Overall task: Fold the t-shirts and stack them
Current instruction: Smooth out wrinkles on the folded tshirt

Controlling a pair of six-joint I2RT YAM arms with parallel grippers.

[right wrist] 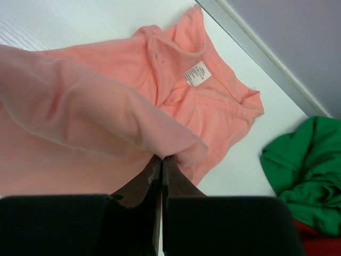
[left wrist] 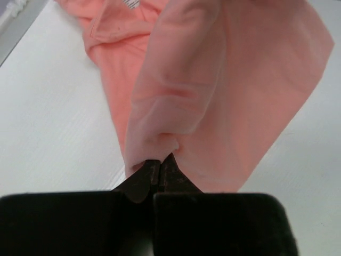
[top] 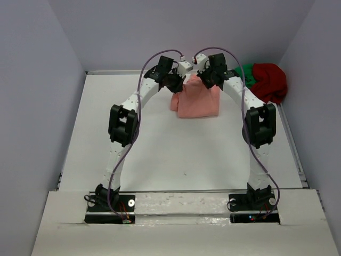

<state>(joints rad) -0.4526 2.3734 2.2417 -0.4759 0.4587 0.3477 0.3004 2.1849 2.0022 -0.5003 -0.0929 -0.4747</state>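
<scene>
At the far middle of the white counter (top: 181, 154), we hold the salmon-pink shirt (top: 198, 101) with both arms. Our left claw (left wrist: 160, 165) is pressed together on a fold of its cloth. Our right claw (right wrist: 161, 160) pinches another fold, with the white neck tag (right wrist: 195, 73) showing beyond it. The green shirt (right wrist: 303, 170) and the dark red shirt (top: 270, 81) lie bunched in the far right corner, apart from the pink one. We judge this an early fold of the first shirt. Next, both claws should carry the lifted edge across evenly and lay it flat.
</scene>
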